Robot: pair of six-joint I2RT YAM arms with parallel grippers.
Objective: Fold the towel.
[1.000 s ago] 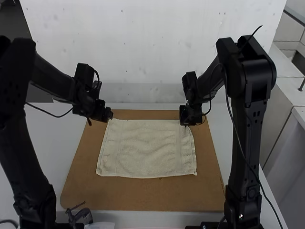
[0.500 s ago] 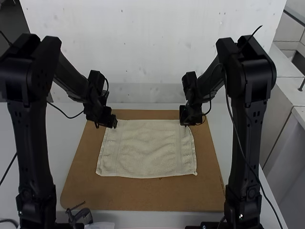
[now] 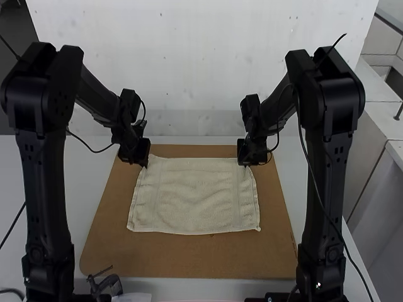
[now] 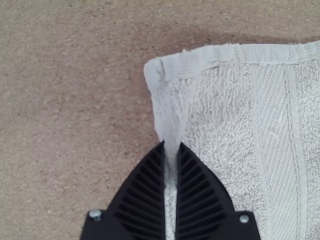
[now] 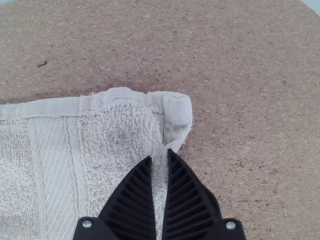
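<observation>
The cream towel [image 3: 195, 196] lies spread flat as a rectangle on the brown board. At its far left corner is my left gripper [image 3: 146, 163], and at its far right corner my right gripper [image 3: 244, 163]. In the left wrist view, the left gripper [image 4: 171, 147] is closed on the towel's side edge [image 4: 172, 110], which is pinched into a ridge just short of the corner. In the right wrist view, the right gripper [image 5: 160, 156] pinches the other side edge near its hemmed corner [image 5: 177, 110].
The brown board [image 3: 189, 261] extends around the towel on the white table [image 3: 88, 182]. A small dark metal tool [image 3: 106, 284] is at the near left edge. A pale wall rises behind the board's far side.
The left arm has swung inward to the towel's far left corner, then drawn back slightly to the left, and its gripper has taken hold there. The right arm has stayed still.
</observation>
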